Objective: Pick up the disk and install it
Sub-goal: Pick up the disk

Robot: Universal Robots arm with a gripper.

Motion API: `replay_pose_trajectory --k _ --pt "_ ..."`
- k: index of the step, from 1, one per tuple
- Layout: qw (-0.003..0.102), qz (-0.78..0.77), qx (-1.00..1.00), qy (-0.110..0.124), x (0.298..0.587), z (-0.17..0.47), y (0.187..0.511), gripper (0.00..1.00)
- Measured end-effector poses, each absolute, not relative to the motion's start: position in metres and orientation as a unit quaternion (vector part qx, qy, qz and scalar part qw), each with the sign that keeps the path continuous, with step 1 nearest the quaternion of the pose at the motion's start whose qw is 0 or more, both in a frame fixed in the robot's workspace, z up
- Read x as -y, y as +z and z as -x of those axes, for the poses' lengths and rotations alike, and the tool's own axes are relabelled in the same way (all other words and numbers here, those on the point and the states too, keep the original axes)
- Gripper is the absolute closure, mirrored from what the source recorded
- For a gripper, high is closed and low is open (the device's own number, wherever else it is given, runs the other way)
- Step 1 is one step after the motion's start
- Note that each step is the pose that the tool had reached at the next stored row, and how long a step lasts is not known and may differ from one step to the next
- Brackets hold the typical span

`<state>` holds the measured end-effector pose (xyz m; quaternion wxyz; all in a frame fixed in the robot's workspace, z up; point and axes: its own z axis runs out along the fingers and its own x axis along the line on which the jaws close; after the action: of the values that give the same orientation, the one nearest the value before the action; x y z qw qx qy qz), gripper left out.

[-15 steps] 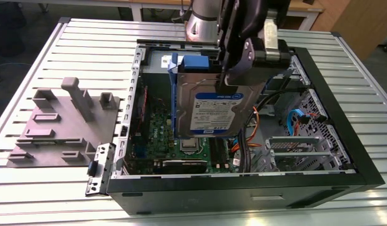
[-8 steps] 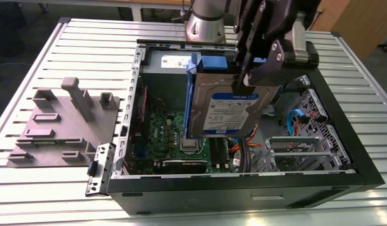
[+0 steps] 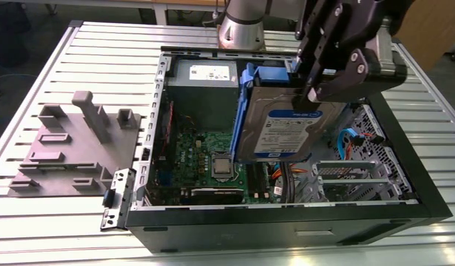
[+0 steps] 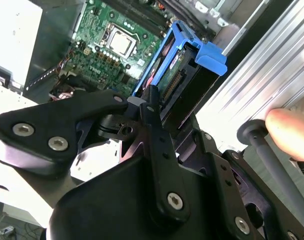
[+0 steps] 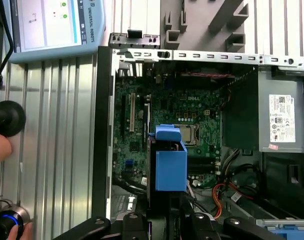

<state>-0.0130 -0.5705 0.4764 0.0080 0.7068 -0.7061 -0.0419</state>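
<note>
**Table.** A slatted aluminium table (image 3: 79, 66) carries all the work.

**Case.** An open desktop computer case (image 3: 286, 224) lies on its side at the middle of the table, interior facing up. In the exterior view a grey moulded fixture (image 3: 65, 149) sits at 9 o'clock of the case, just beside its wall.

**Inside the case.** In the exterior view the power supply (image 3: 205, 77) fills the 11 o'clock corner. The green motherboard (image 3: 201, 147) runs from there toward 6 o'clock, with its processor socket (image 3: 222, 166) exposed. A slotted grey metal bracket (image 3: 344, 172) stands at 4 o'clock, with orange and blue cables (image 3: 353, 138) close above it.

**The disk.** The disk (image 3: 282, 133) hangs upright over the case interior, between the motherboard and the bracket, with its labelled face to the camera. It rests on nothing that I can see. Both wrist views show its blue rail end-on over the motherboard (image 5: 171, 165) (image 4: 174, 82).

**My gripper.** My gripper (image 3: 316, 94) is clamped on the 12 o'clock edge of the disk, and my fingers bear its whole weight.

**Other.** In the second wrist view a person's hand (image 4: 289, 132) rests on a black handle outside the case.

**Progress.** I judge the pick-up complete, since the disk is lifted and firmly held. Installation is not yet done: the disk is seated in no bay and no connector is mated. I cannot tell which bay is meant for it.
</note>
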Motion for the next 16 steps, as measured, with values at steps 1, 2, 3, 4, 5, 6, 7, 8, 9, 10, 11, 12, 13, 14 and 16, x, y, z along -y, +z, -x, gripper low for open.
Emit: replay_pose_trajectory --k 1,2,3,4,5,6,7,8,9,10,11,12,13,14,16 --pt "0.008 -0.707 0.706 -0.042 0.570 0.011 0.476 0.65" --pt "0.008 -0.707 0.706 -0.042 0.570 0.008 0.476 0.65" --pt "0.009 -0.707 0.706 -0.042 0.570 0.006 0.476 0.65" --pt "0.009 -0.707 0.706 -0.043 0.570 0.003 0.476 0.65" --pt "0.009 -0.707 0.706 -0.043 0.570 0.001 0.476 0.65" --pt "0.009 -0.707 0.706 -0.043 0.570 -0.002 0.476 0.65" --pt "0.009 -0.707 0.706 -0.043 0.570 -0.004 0.476 0.65" --pt "0.009 -0.707 0.706 -0.043 0.570 -0.006 0.476 0.65" --pt "0.010 -0.707 0.706 -0.044 0.570 -0.009 0.476 0.65" --pt "0.010 -0.707 0.706 -0.044 0.570 -0.012 0.476 0.65" --pt "0.010 -0.707 0.706 -0.044 0.570 -0.014 0.476 0.65" --pt "0.010 -0.707 0.706 -0.044 0.570 -0.017 0.476 0.65" --pt "0.011 -0.707 0.706 -0.044 0.570 -0.019 0.476 0.65" --pt "0.011 -0.707 0.706 -0.045 0.570 -0.022 0.476 0.65" --pt "0.011 -0.707 0.706 -0.045 0.570 -0.027 0.476 0.65"
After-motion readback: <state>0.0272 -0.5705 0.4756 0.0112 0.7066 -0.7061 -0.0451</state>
